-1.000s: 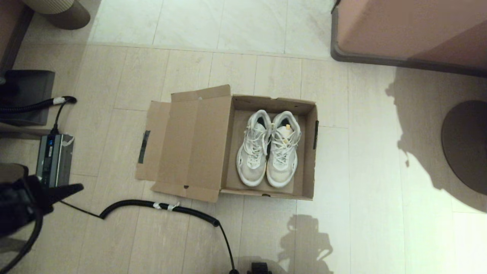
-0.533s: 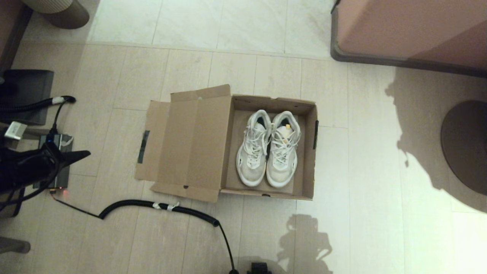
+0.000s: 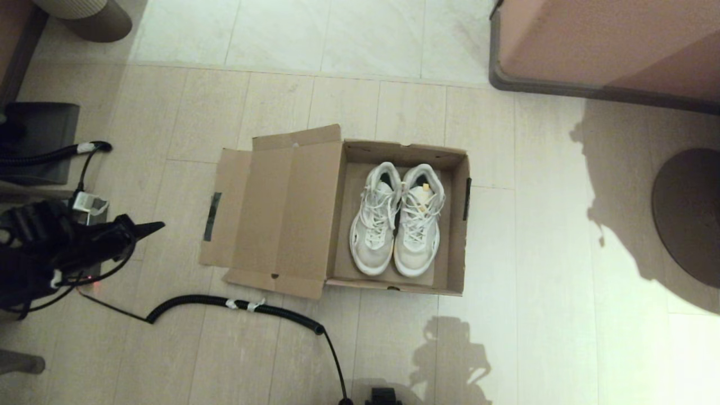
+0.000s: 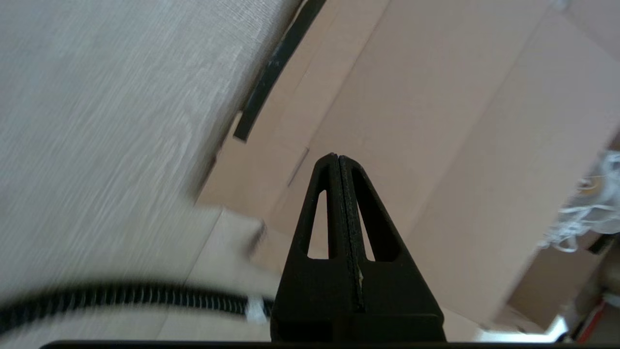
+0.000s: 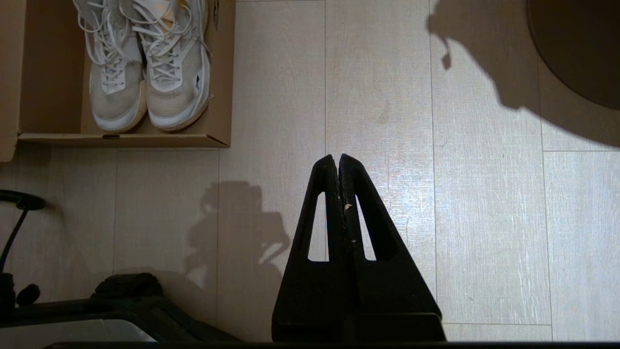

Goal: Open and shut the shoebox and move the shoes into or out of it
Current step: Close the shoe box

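Shoebox (image 3: 450,225) sits on the floor (image 3: 562,281), lid (image 3: 281,219) folded flat toward 9 o'clock. Shoes (image 3: 394,219) lie inside — toes at 6 o'clock. Left gripper (image 3: 152,227) hovers beside the lid, jaws together. Right gripper (image 5: 337,157) — jaws together, above bare floor.

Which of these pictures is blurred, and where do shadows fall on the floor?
Left wrist view: floor and black cable smeared by motion blur; shut left claw sharp. Head view: sharp; robot's shadow below the shoebox. Right wrist view: sharp; shadow beside shut right claw.
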